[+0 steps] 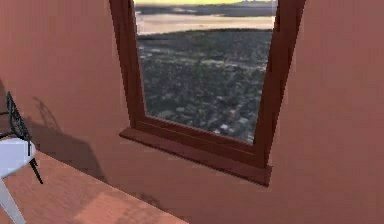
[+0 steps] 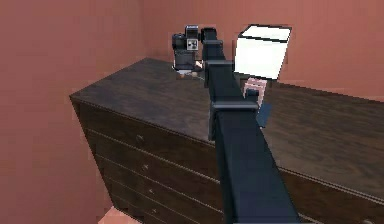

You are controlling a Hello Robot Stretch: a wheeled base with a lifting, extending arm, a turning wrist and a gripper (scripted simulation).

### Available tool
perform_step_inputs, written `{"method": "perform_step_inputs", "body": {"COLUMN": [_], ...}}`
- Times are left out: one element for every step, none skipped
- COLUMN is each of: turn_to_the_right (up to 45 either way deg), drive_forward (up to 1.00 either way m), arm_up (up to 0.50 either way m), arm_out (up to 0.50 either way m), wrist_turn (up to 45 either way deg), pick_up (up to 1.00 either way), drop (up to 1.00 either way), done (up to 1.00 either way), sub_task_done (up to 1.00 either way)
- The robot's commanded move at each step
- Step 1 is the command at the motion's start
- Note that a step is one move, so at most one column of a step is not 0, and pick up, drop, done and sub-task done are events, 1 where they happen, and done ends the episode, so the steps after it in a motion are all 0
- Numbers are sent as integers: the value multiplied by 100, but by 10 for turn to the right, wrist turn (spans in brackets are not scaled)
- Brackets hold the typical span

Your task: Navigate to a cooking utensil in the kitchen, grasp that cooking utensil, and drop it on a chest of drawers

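I'm parked in a room with salmon-red walls point(image 1: 60, 60). In the forward view a big window point(image 1: 205, 70) with a dark wooden frame takes the centre and upper right, with a sill along its bottom. Through the glass I see a spread of city and a pale band near the top. At the lower left edge stands a white round-topped table with a black chair behind it. It stands on a reddish plank floor point(image 1: 80, 200) that runs along the bottom left.

The arm side view gives me what I'm working at: a dark wooden chest point(image 2: 140, 92) set against the same red walls. Its top runs from the middle left to the right edge, and its front shows rows of drawers with small knobs at the lower left. The arm point(image 2: 240, 150) rises from the bottom edge right of centre and reaches over the chest's top. The gripper point(image 2: 188, 48) is at the upper centre, near the chest's back edge. Just right of it a lamp point(image 2: 262, 48) with a white square shade stands on the chest, its base partly behind the arm.

A small pale blob point(image 2: 185, 70) sits at the gripper's lower end, at the chest's top. It is too small for me to call it the utensil, and I can't tell whether it rests on the wood or hangs. I can't tell whether the gripper holds anything.
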Motion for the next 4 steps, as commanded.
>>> {"method": "perform_step_inputs", "body": {"turn_to_the_right": [0,0,0,0], "drive_forward": [0,0,0,0], "arm_up": [0,0,-12,0], "arm_out": [0,0,0,0], "wrist_turn": [450,210,0,0], "pick_up": [0,0,0,0], "drop": [0,0,0,100], "done": [0,0,0,0], "sub_task_done": [0,0,0,0]}}
